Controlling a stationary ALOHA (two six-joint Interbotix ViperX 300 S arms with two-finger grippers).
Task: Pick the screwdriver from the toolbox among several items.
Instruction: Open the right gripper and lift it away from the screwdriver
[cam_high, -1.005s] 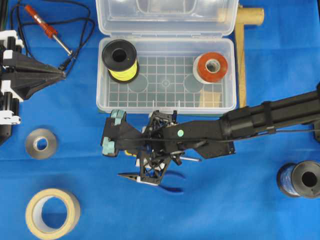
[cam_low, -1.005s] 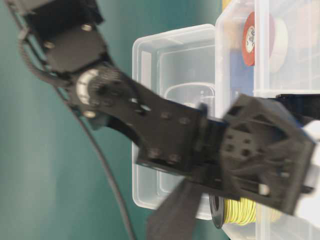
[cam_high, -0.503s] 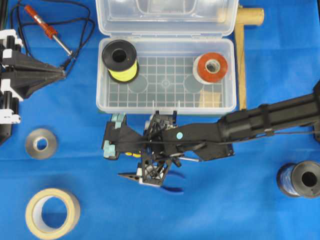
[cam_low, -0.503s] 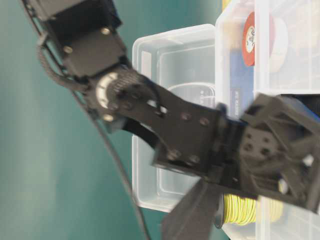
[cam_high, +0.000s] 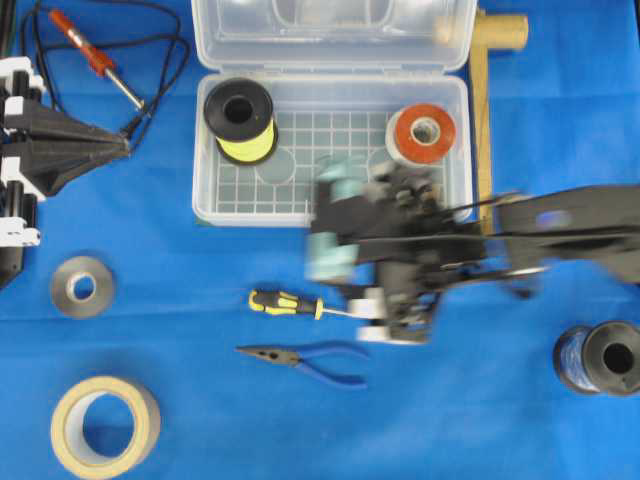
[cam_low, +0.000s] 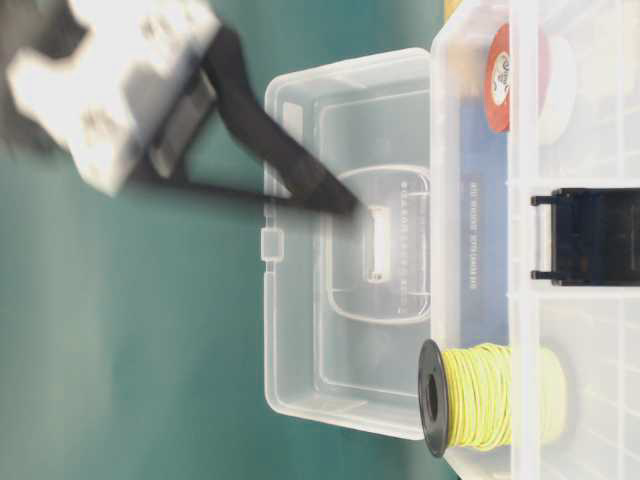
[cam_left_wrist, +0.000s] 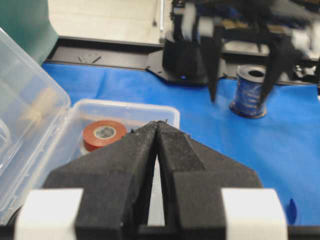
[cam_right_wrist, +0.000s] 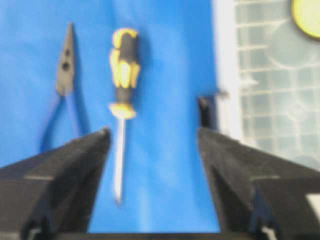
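Note:
The screwdriver (cam_high: 285, 302) (cam_right_wrist: 124, 60), with a yellow-and-black handle and a thin silver shaft, lies flat on the blue cloth in front of the toolbox (cam_high: 205, 150). Nothing grips it. My right gripper (cam_high: 322, 225) (cam_right_wrist: 152, 135) is open and blurred by motion, hovering over the toolbox's front wall, up and right of the screwdriver. The shaft tip shows just inside its left finger in the right wrist view. In the toolbox sit a spool of yellow wire (cam_high: 240, 120) and a red tape roll (cam_high: 422, 133). My left gripper (cam_high: 125, 148) (cam_left_wrist: 159, 124) is shut and empty at the far left.
Blue-handled pliers (cam_high: 310, 358) lie just below the screwdriver. A soldering iron (cam_high: 95, 62) with its cord is at the top left. A grey tape roll (cam_high: 82, 287), a beige tape roll (cam_high: 105, 425), a blue wire spool (cam_high: 600, 358) and a wooden stick (cam_high: 480, 100) surround the work area.
The right gripper opened, left the screwdriver lying on the cloth, and pulled away to the right toward the toolbox. The left arm stayed still.

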